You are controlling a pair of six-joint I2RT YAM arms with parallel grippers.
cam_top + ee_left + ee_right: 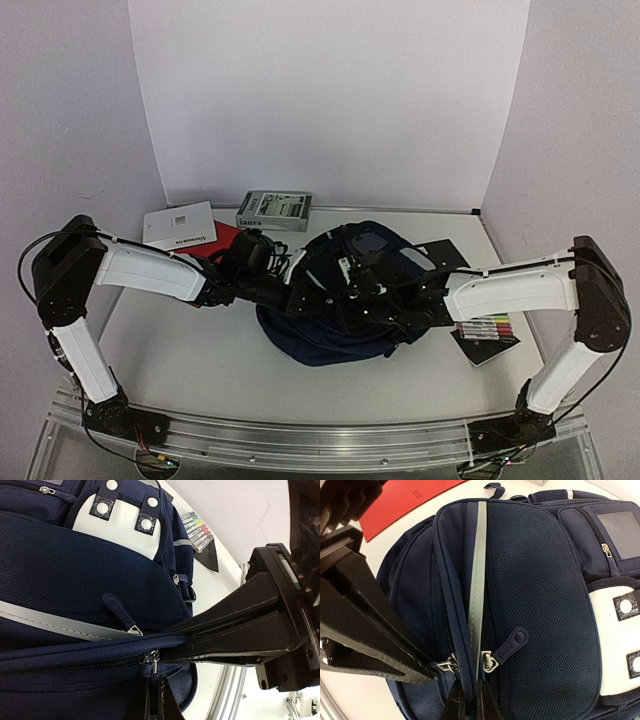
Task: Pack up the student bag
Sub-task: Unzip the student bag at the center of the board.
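Backpack at centre table: the student bag [330, 338] lies front-up on the white table [190, 365], between both arms; the left gripper [155, 700] is pinched tight on a metal zipper pull [153, 663] at the bag's edge; the right gripper [468, 702], jaws closed, clamps the navy fabric ridge just beside that zip; a marker set [487, 328] lies near the bag's right side.

We find the navy-blue fabric backpack [335, 325] at frame centre on the white table [190, 350]. Above it lies a grey rectangular box [274, 210]; upper left, a white booklet [180, 226] beside a flat red folder [226, 237]; right, a pack of coloured markers [487, 328].
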